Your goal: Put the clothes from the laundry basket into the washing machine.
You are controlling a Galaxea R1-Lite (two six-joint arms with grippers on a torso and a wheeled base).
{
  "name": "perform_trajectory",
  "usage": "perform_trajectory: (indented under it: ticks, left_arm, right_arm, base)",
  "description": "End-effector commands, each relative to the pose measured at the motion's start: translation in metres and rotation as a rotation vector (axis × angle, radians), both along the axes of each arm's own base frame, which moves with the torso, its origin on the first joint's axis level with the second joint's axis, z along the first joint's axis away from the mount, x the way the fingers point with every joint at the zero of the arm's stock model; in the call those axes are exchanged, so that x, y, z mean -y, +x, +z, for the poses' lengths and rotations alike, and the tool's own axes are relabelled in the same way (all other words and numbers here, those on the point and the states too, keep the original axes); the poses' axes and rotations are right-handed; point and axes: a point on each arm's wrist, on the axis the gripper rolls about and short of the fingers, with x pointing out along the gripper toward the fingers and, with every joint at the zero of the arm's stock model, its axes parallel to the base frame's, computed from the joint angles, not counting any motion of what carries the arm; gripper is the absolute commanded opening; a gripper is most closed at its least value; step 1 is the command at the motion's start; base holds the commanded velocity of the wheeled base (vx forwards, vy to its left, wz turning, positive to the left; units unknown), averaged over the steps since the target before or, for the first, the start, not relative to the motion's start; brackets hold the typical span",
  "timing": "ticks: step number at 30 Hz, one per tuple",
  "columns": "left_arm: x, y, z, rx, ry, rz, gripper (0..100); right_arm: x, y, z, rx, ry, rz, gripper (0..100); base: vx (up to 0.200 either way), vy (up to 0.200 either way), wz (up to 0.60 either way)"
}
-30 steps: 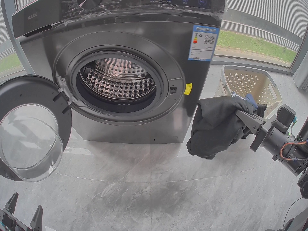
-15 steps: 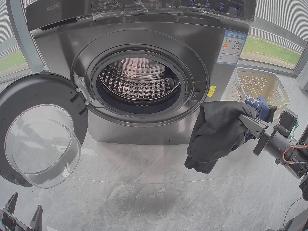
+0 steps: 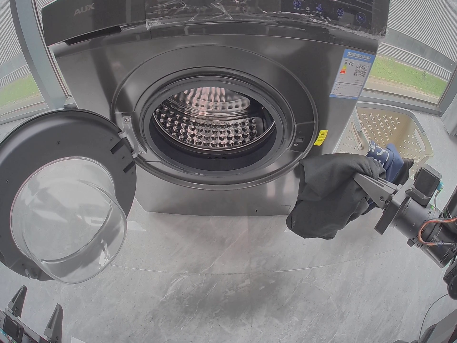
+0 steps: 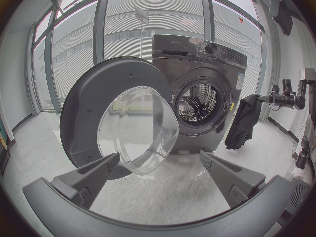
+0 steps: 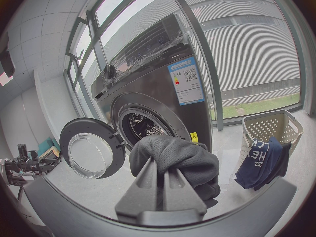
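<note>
Right gripper [image 3: 358, 179] clamped tight on dark garment [image 3: 328, 196], held off floor just right of washing machine [image 3: 214, 48] front. Blue garment [image 3: 383, 156] draped over laundry basket [image 3: 419, 139] rim, right of machine. Left gripper [image 4: 158, 156] spread wide, empty, low before machine's open door [image 3: 62, 139].

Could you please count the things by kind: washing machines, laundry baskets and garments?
Washing machine: 1
Laundry basket: 1
Garments: 3, a dark grey garment held in the right gripper, and a navy garment and a black garment draped over the basket's rim
Total: 5
</note>
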Motion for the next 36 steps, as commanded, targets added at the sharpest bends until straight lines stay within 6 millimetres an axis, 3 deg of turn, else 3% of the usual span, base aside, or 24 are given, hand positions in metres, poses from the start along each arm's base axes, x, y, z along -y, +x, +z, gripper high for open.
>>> perform_trajectory:
  ticks: [1,11,19,27,36]
  left_arm:
    - [0.0,0.0,-0.003,-0.003,-0.003,0.0,100]
    - [0.0,0.0,-0.004,0.0,0.009,0.003,100]
    - [0.0,0.0,-0.004,0.002,0.04,0.011,100]
    - [0.0,0.0,-0.004,0.003,0.028,0.011,100]
    - [0.0,0.0,-0.004,0.005,0.032,0.011,100]
  right_arm:
    - [-0.002,0.004,0.0,-0.002,-0.002,0.003,0]
    - [-0.005,0.004,-0.001,-0.008,-0.009,0.023,0]
    - [-0.024,0.012,-0.018,-0.098,-0.006,0.039,0]
    - [-0.05,0.008,0.007,-0.028,0.146,0.083,0]
    - [-0.068,0.024,-0.009,-0.078,0.117,0.095,0]
  base:
    - [0.0,0.0,0.0]
    - [0.0,0.0,0.0]
    - [0.0,0.0,0.0]
    - [0.0,0.0,0.0]
    - [0.0,0.0,0.0]
